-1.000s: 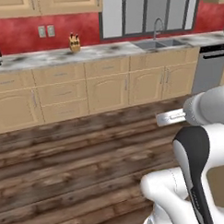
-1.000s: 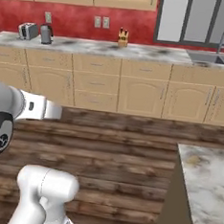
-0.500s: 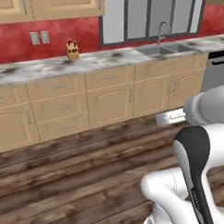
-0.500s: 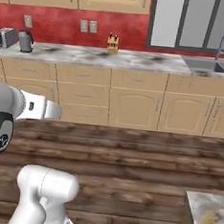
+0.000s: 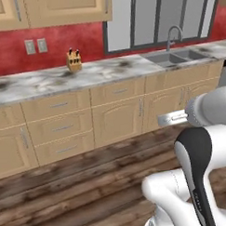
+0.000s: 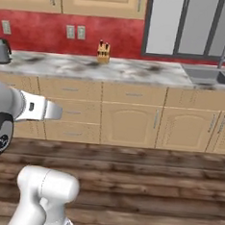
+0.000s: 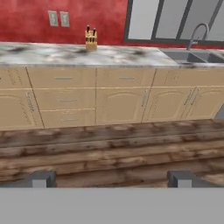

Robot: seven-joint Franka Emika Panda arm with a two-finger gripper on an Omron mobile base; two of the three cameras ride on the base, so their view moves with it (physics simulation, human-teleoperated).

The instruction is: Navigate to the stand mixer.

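Two dark finger tips of the empty two-finger gripper (image 7: 111,178) stand spread wide apart, carried idle above the wood floor, facing the marbled grey counter (image 5: 99,71) with its wooden knife block (image 5: 74,61), while no black stand mixer stands nearby.

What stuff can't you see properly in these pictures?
- Kettle: cut by the left edge of the right base view.
- Sink: its right part runs off that view's right edge.
- Knife block: too small in the hand view to count its knives.
- Gripper: its finger tips show apart in the hand view, but the bottom edge cuts off the rest.
- Upper cabinets: cut off by the top edge of the left base view.
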